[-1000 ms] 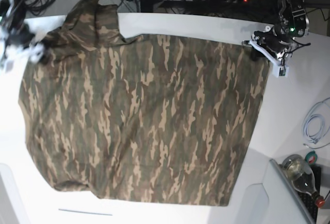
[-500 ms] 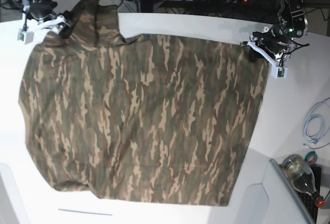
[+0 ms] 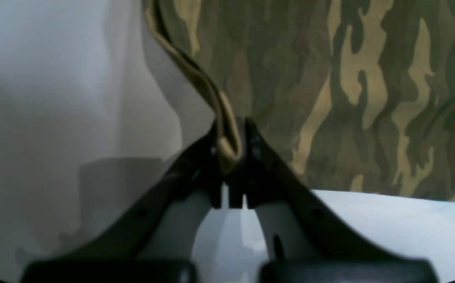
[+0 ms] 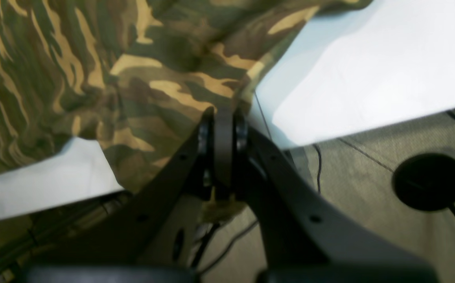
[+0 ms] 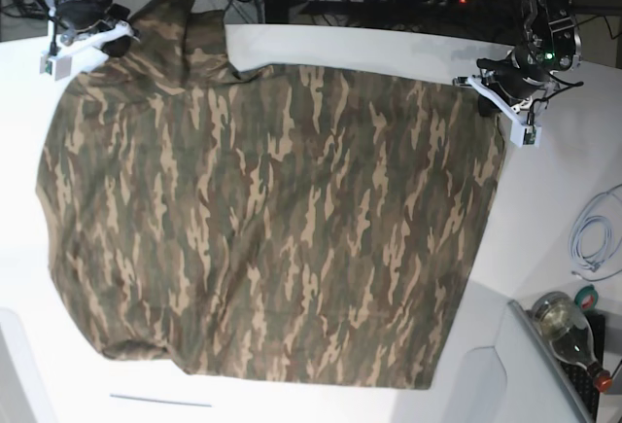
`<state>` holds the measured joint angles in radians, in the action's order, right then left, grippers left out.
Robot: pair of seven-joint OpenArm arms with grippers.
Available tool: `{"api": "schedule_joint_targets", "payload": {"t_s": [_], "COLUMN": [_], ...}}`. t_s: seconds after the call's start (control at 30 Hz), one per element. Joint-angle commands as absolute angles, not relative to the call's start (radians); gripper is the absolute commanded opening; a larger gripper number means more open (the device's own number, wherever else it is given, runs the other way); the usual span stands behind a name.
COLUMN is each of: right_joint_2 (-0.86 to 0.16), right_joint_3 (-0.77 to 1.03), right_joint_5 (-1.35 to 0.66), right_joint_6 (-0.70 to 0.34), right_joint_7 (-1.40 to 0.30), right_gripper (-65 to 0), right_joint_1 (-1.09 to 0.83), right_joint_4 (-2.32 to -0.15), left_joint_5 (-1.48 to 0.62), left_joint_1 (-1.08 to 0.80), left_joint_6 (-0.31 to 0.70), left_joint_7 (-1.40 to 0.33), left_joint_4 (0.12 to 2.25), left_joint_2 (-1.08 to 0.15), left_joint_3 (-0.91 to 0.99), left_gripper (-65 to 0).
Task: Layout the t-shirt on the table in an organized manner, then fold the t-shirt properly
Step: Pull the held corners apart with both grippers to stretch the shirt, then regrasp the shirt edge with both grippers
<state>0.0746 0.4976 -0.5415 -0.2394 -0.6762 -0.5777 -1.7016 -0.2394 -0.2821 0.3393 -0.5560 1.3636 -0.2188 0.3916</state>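
Observation:
The camouflage t-shirt [image 5: 272,229] lies spread flat across the white table [image 5: 350,46]. At the shirt's far right corner in the base view, my left gripper [image 5: 483,95] is shut on the cloth. The left wrist view shows that gripper [image 3: 230,135] pinching a tan folded edge of the t-shirt [image 3: 349,86]. At the shirt's far left corner, my right gripper [image 5: 115,42] is also shut on it. In the right wrist view that gripper [image 4: 223,118] clamps the edge of the t-shirt [image 4: 93,70], which hangs over the rim of the table [image 4: 369,59].
A glass bottle [image 5: 569,331] and a grey bin wall [image 5: 530,370] sit at the near right. A white cable [image 5: 593,238] lies coiled by the right edge. Beyond the table's far edge are floor cables and a black round base [image 4: 430,181].
My right arm swung from the left side to the shirt's far left corner and shut on it. My left gripper closed on the far right corner.

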Motion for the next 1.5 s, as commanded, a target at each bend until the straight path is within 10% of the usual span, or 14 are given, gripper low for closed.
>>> {"api": "schedule_joint_targets", "payload": {"t_s": [0.0, 0.87, 1.47], "right_joint_2": [0.070, 0.033, -0.159], "right_joint_3": [0.501, 0.553, 0.545], "right_joint_5": [-0.556, -0.549, -0.549], "right_joint_6": [-0.246, -0.182, -0.140], "right_joint_7": [-0.680, -1.138, -0.980], "right_gripper": [-64.8, -64.8, -64.8], "right_joint_1": [-0.581, -0.189, 0.154], "right_joint_4": [-1.730, -1.954, -1.383], "left_joint_5": [-0.240, -0.240, -0.236], "left_joint_1": [-0.283, -0.162, 0.116], "left_joint_6": [0.334, 0.331, 0.329], "left_joint_7": [-0.555, -0.842, -0.845], "left_joint_4": [1.380, 1.656, 1.326], "left_joint_2": [-0.229, -0.177, -0.157], "left_joint_3": [0.397, 0.392, 0.400], "left_gripper": [-65.0, -65.0, -65.0]}}
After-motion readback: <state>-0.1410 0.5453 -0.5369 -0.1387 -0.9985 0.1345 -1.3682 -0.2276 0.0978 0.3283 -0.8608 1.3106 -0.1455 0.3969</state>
